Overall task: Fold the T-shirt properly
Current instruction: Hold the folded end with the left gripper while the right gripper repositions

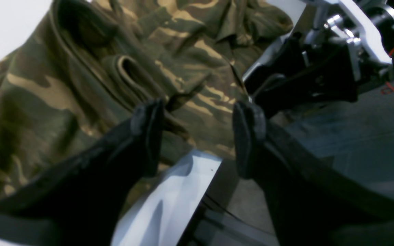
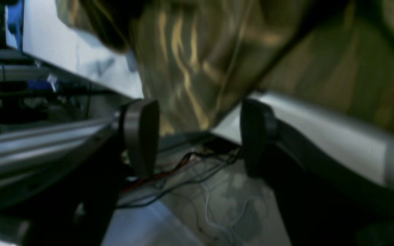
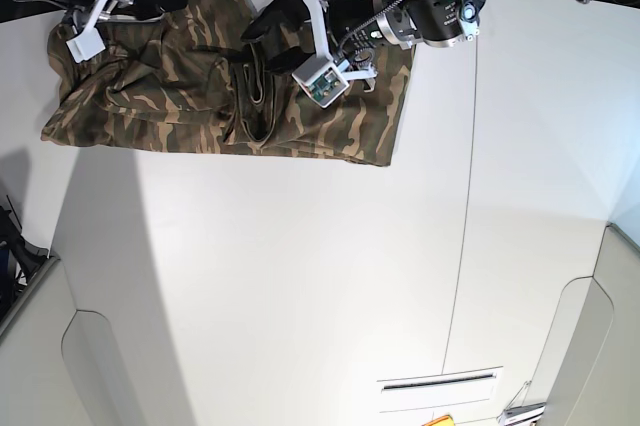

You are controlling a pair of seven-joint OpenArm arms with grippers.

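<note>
**Both tools open over a bunched T-shirt at the far edge of the bench**

The T-shirt lies crumpled along the top of the base view, from about ten o'clock to twelve o'clock, spread sideways but heaped in ridges, with its tan collar folded up into a loop near the middle. It sits on the white bench, close to the far edge (part of the cloth seems to droop over that edge, judging by the right wrist view).

The left tool hovers above the shirt's middle, just at one o'clock from the collar, its pads standing apart with nothing between them. The right tool is at the shirt's ten o'clock corner, fingers likewise apart and empty, cloth hanging just beyond them.

The placing looks deliberate: one tool over the middle of the garment, the other at its left end, probably to pinch and pull it flat before any fold. Folding itself has not begun.
</note>
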